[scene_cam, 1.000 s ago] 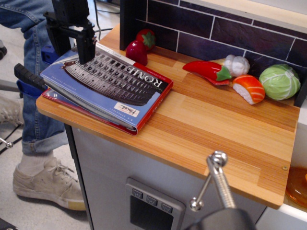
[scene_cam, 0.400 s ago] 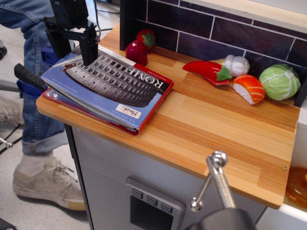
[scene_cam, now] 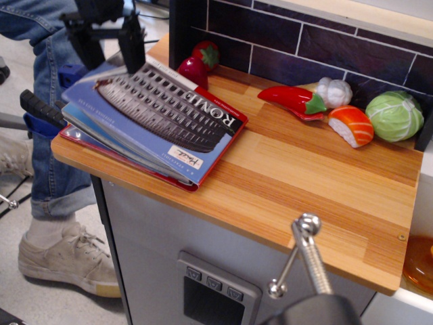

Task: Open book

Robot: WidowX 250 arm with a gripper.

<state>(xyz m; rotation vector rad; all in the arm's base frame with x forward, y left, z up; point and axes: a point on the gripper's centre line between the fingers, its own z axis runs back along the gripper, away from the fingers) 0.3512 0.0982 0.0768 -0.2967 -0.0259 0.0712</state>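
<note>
Wooden counter (scene_cam: 304, 183): book (scene_cam: 152, 122) cover under gripper (scene_cam: 108, 44).

Matte black two-finger gripper (scene_cam: 108, 47): blocky, angular plastic/metal build, no visible markings. Fingers (scene_cam: 132, 46) long, flat, rectangular, squared tips. Black crossbar joins them above, approx. perpendicular to fingers. Boxy dark housing above crossbar, cut off by frame top. Screws, cables not discernible.

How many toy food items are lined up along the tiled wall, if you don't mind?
6: two strawberries behind the book, then pepper, garlic, salmon sushi, cabbage rightward.
</note>
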